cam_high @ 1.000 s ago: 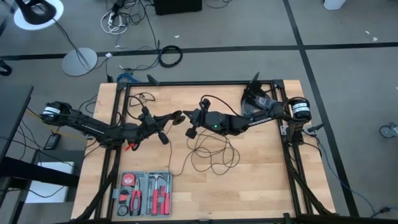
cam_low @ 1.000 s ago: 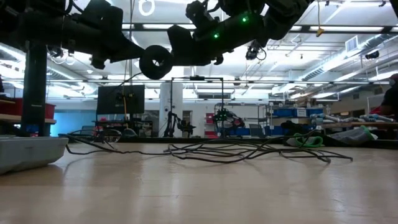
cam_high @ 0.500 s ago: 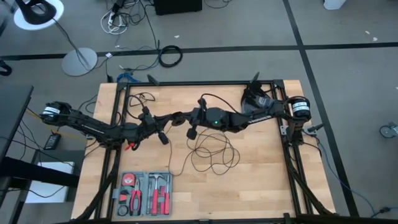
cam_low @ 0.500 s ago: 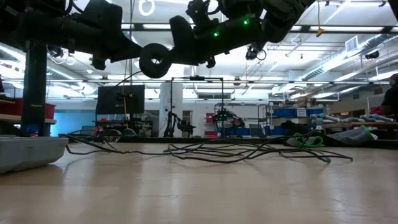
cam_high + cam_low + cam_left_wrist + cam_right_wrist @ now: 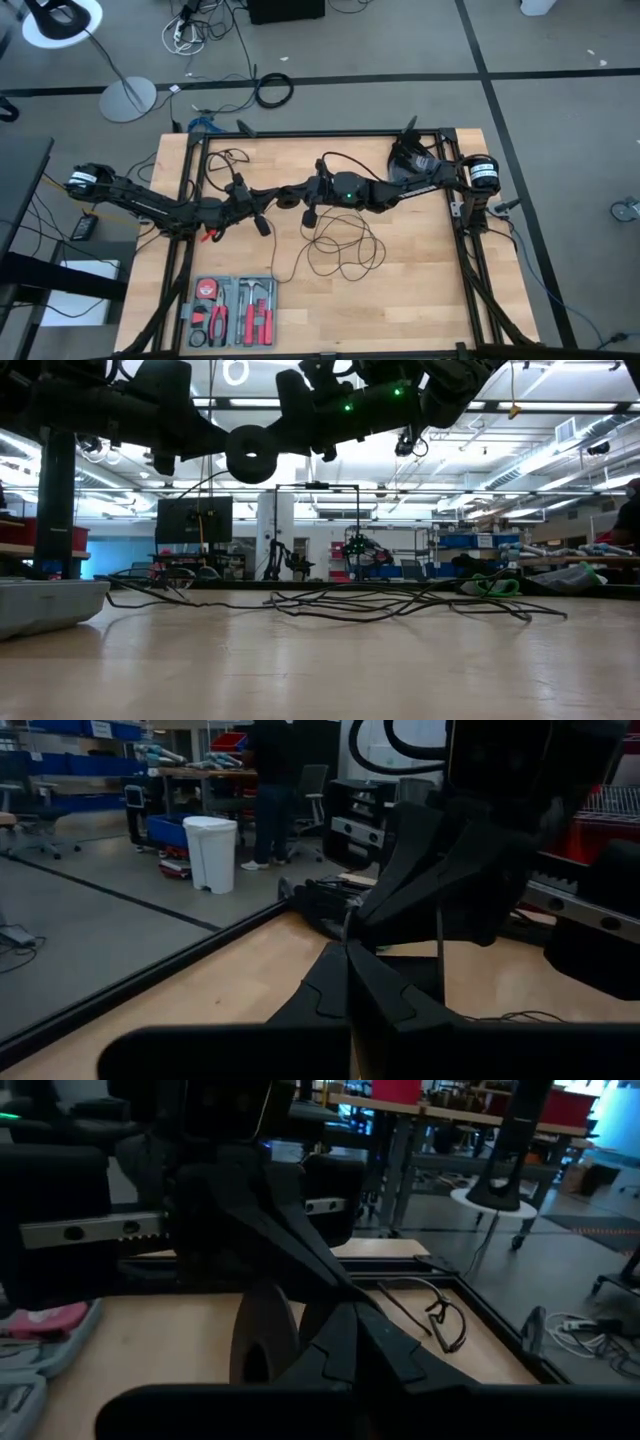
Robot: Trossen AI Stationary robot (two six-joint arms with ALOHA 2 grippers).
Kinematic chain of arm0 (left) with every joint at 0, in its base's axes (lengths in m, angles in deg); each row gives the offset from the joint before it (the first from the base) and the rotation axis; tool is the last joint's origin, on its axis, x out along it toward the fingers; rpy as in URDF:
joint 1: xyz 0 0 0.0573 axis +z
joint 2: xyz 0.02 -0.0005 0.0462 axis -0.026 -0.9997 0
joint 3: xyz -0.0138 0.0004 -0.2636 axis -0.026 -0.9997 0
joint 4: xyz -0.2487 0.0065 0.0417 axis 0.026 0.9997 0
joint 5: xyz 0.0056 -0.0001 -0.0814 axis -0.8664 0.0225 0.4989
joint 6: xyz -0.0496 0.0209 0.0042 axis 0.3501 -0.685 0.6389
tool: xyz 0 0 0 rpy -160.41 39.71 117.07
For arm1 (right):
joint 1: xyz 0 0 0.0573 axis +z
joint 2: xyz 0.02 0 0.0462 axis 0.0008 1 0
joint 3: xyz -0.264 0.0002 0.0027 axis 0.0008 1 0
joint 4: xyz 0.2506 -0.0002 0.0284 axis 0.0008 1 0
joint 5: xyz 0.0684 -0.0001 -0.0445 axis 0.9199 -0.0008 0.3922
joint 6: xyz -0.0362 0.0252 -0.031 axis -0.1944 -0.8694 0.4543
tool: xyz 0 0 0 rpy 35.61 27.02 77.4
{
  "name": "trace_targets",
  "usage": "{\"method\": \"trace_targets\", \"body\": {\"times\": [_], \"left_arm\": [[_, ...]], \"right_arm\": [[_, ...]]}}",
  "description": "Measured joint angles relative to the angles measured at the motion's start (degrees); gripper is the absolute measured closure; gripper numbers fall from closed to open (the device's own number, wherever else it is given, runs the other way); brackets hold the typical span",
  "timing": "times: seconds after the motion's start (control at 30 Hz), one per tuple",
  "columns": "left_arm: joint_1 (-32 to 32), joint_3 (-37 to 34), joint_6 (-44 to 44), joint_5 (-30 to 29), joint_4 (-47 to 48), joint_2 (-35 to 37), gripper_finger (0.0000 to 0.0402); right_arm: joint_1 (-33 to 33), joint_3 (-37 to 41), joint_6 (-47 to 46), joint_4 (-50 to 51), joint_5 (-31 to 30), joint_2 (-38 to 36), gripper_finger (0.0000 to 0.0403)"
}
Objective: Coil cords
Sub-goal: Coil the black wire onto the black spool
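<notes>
Grey floor (image 5: 560, 100), white lamp (image 5: 62, 22), lit workshop shelving (image 5: 470, 545).

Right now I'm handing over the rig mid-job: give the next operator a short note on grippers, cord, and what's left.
Left gripper: shut, raised over the table's middle.
Right gripper: shut, tip to tip with the left; the round black puck hangs between them, but which one holds it is unclear.
Thin black cord: mostly loose loops on the table below the right arm.
Done: puck end lifted.
Left: gather the loops into a coil.
</notes>
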Motion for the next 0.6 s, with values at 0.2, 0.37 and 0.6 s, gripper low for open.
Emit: {"method": "trace_targets", "body": {"times": [0.2, 0.37, 0.6], "left_arm": [[-0.1, 0.0, 0.1, -2.3, 1.8, 0.0, 0.0402], [0.0, 0.0, 0.1, -4.9, 5.1, 0.0, 0.0402], [0.0, 0.0, 5.5, -6.9, 15.0, -0.1, 0.0402]], "right_arm": [[0.0, 0.0, 2.2, -0.6, -0.6, 0.0, 0.0403], [0.0, -0.1, 2.4, -1.2, -1.6, 0.0, 0.04], [0.2, -0.1, -2.3, 6.3, -5.4, 0.0, 0.0401]]}}
